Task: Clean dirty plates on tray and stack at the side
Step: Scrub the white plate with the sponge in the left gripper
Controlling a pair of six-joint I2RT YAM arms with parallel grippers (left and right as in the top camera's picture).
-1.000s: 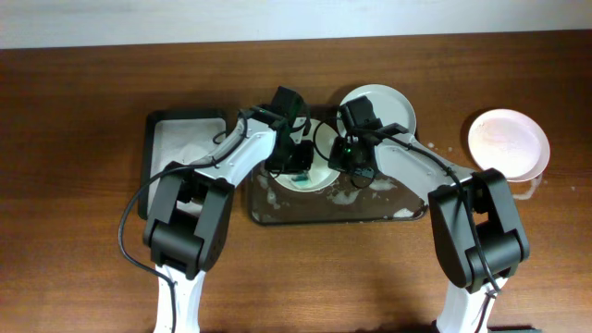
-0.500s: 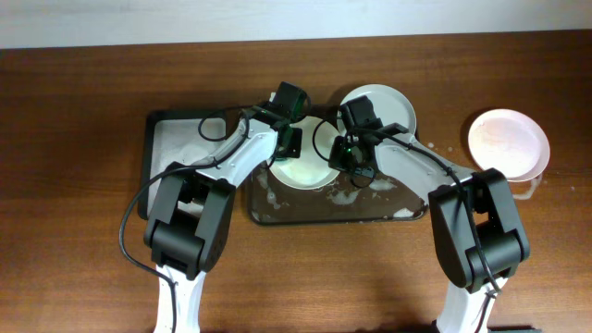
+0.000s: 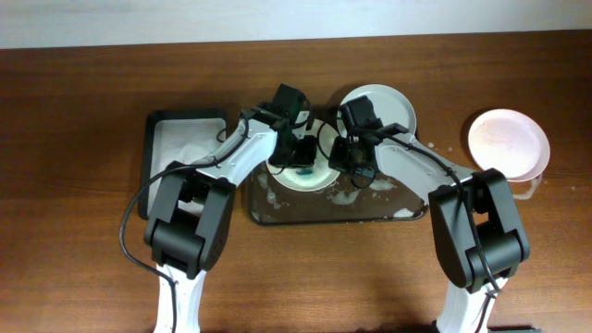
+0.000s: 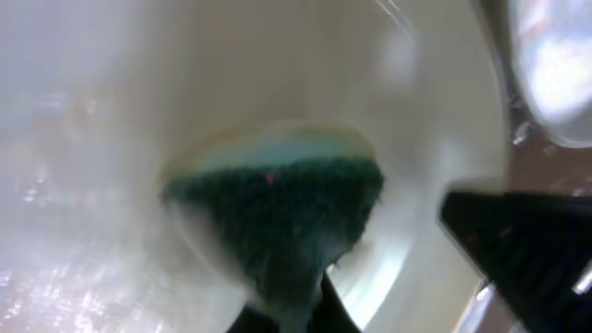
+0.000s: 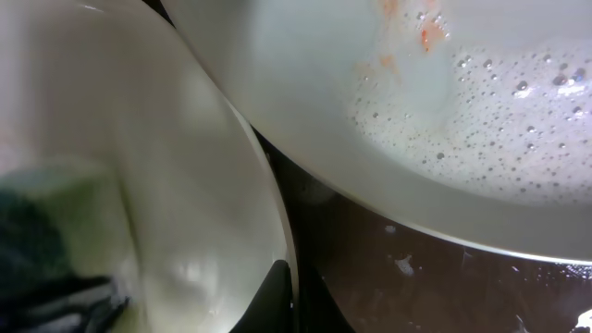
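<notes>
Where the table lies nearest the arm bases, the tray is set long side across, with foam flecks on its dark floor. Further in, the middle plate is laid flat in the tray, left of centre. A green sponge is pressed onto it and is clamped between the fingers of the left gripper. That plate's right rim is pinched by the right gripper, closed on it. Level with this, a black tub is placed just beside the tray's left end, with foam inside. The side plate is set on the table well apart to the right. Farthest back, the rear plate is seen at the tray's far edge, partly covered by the right arm, with bubbles and orange smears on it. Contact with the middle plate can be seen.
</notes>
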